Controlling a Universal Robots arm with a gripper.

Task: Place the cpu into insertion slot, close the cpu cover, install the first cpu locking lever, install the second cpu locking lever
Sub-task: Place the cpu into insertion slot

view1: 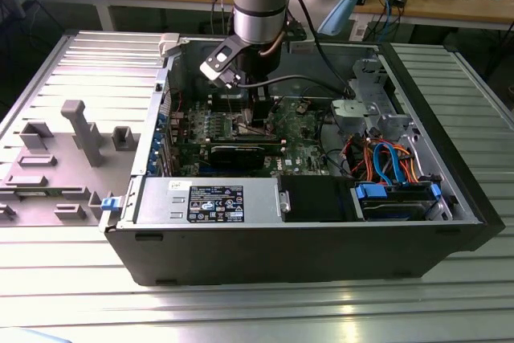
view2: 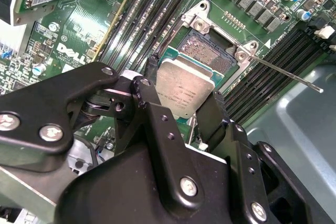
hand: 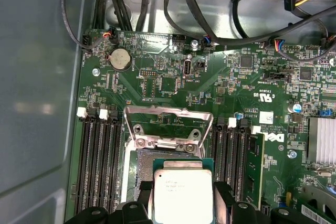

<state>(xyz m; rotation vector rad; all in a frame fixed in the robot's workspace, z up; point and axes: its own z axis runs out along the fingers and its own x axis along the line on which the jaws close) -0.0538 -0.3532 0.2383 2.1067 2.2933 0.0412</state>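
Second wrist view, gripper point(view2: 181, 100): clenched on opposite edges of the cpu point(view2: 185, 85), underside free.
insertion slot point(view2: 210, 53): bare, just beyond the cpu.
cpu cover point(hand: 168, 110): swung up, clearing access.

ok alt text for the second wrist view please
A black claw grips the cpu by opposite edges, holding it over the open insertion slot on a green motherboard. A thin metal lever sticks out beside the slot, and long black memory slots flank it.
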